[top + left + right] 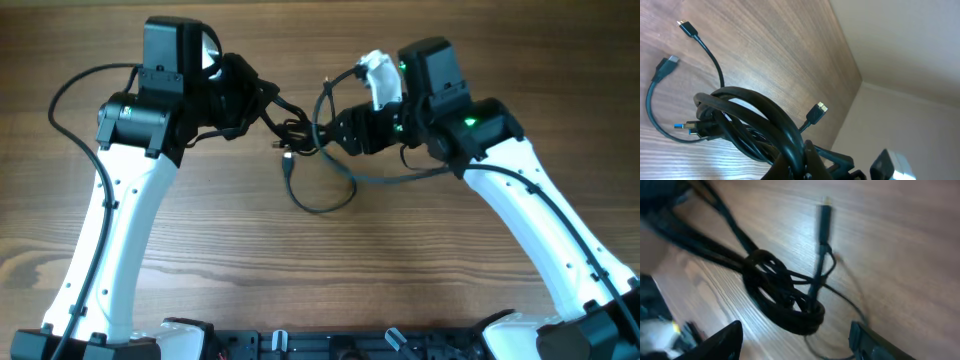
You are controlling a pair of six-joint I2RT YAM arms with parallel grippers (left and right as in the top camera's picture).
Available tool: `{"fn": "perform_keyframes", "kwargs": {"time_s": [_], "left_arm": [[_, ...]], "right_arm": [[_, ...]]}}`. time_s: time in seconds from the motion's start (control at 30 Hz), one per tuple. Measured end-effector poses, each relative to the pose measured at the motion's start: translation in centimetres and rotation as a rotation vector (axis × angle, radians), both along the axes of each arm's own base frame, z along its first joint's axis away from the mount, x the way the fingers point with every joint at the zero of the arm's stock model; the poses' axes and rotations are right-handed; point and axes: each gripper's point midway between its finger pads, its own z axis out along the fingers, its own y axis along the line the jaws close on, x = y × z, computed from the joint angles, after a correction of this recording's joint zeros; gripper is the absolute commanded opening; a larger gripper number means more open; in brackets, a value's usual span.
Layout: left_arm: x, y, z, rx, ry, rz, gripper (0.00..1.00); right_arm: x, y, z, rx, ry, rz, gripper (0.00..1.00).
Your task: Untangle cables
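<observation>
Item: cables [297, 133], one knotted clump held above the table [200, 250] between both arms, with a slack loop trailing toward the near edge. Several plug ends [816, 112] hanging free. Left gripper [807, 160] clamped on a thin part of the clump. Right gripper [795, 332] spread wide just beside the knot, holding nothing. Progress judged early: main knot intact, all strands yet to be separated

Brown wood-grain tabletop [300, 280]: thin black plug-ended cables [297, 132] bunched above it near far edge, mid-width; one loop trailing toward centre.
</observation>
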Motion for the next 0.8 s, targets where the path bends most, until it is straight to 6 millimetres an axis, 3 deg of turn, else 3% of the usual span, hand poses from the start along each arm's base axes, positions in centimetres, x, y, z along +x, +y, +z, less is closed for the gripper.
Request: {"fn": "perform_keyframes", "kwargs": {"time_s": [0.3,0.53,0.8], "left_arm": [[-0.3,0.1,-0.3,-0.016,0.042,0.026,0.06],[-0.4,0.1,-0.3,-0.016,0.043,0.026,0.06],[-0.4,0.1,-0.3,-0.017,0.045,0.028,0.07]], "right_arm": [[-0.2,0.7,-0.7,-0.149,-0.275,0.311,0.68],[-1.6,2.9,-1.0,-0.091,-0.394,0.566,0.63],[-2.2,5.3,-2.6,-0.072,-0.403,0.652,0.45]]}}
